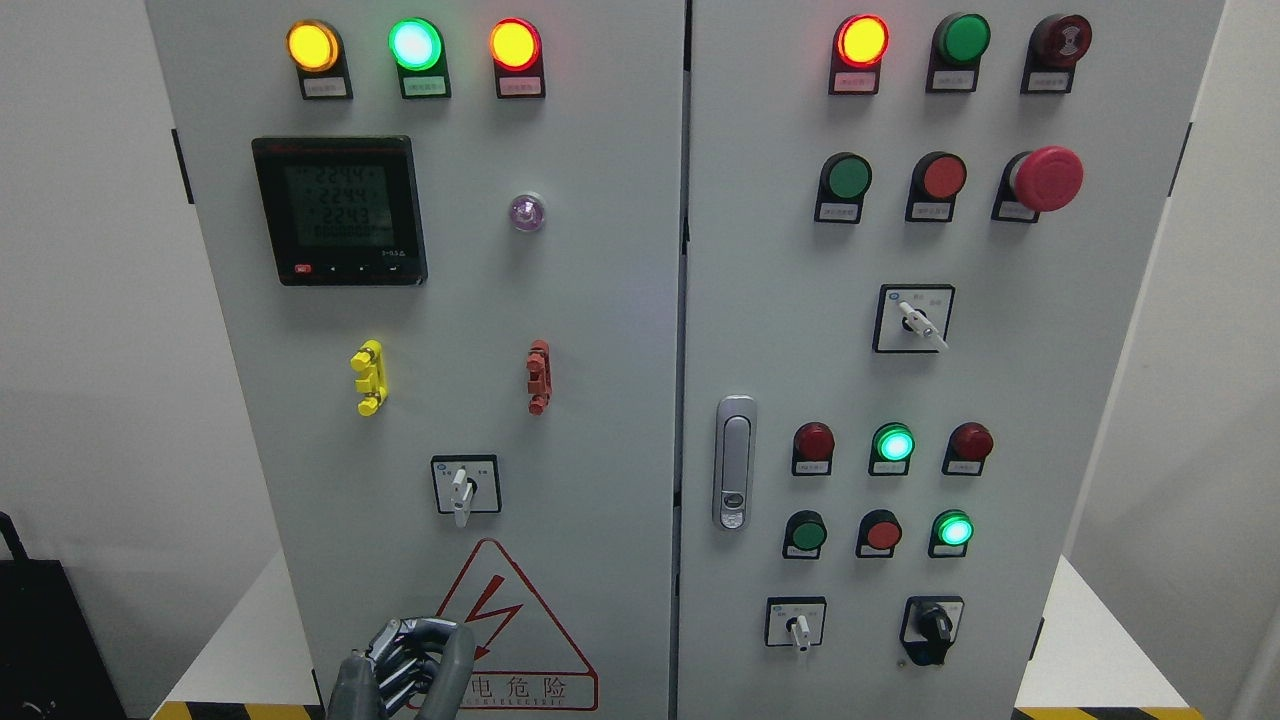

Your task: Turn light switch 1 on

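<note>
The likeliest task target, a white-handled rotary switch (462, 487) in a black-framed square plate, sits low on the left door of the grey control cabinet (600, 300), its handle pointing straight down toward 6 o'clock; no readable number confirms it as switch 1. From it toward 6 o'clock is the red-outlined high-voltage warning triangle (515, 640), and overlapping the triangle's lower left corner is the left robot hand (410, 665), rising from the bottom edge at about 7 o'clock of the switch, well below it and not touching it. Its dark metal fingers (400, 655) look curled inward with nothing between them.

Toward 11 o'clock of the switch is a yellow clip (368, 377), toward 1 o'clock a red clip (538, 376). Higher at 11 o'clock is the digital meter (340, 210) with a lit display, and at 12 o'clock a small violet lamp (527, 212). Along the top of the left door three lamps glow: amber (312, 46), green (415, 44) and red-amber (515, 44).

At 3 o'clock, on the right door, is the chrome door handle (735, 462). Beyond it are rows of red and green lamps and buttons, two more white-handled switches (915, 320) (797, 624), a black selector knob (933, 625) and a red mushroom button (1045, 178).
</note>
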`<state>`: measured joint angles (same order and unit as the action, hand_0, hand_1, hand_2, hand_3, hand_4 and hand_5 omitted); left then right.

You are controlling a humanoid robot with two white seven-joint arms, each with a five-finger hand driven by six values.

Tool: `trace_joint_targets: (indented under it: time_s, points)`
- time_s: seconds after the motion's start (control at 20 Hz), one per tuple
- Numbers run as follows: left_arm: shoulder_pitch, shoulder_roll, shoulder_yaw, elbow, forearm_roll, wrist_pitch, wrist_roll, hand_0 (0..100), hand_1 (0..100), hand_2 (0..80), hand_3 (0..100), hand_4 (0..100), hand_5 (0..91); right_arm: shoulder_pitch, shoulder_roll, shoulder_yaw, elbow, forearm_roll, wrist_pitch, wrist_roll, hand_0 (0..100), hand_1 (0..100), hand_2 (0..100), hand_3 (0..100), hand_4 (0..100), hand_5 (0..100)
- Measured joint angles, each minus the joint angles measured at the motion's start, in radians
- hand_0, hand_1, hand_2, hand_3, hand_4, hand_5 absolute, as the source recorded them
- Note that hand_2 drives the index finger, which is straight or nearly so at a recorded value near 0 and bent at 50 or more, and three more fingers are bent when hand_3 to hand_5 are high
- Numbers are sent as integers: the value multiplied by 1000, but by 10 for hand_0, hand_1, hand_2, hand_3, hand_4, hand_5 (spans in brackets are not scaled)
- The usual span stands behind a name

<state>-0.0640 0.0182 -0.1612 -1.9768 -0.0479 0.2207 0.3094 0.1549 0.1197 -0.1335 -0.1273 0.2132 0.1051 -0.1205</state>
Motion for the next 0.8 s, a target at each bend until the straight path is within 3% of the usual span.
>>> trace_joint_targets:
  time_s: [0.8]
  points:
    - [-90, -39, -40, -7, -90, 96, 90, 159, 605, 556, 771, 845, 750, 0, 0, 0, 0, 0, 0, -5, 54, 0, 0, 0, 0, 0]
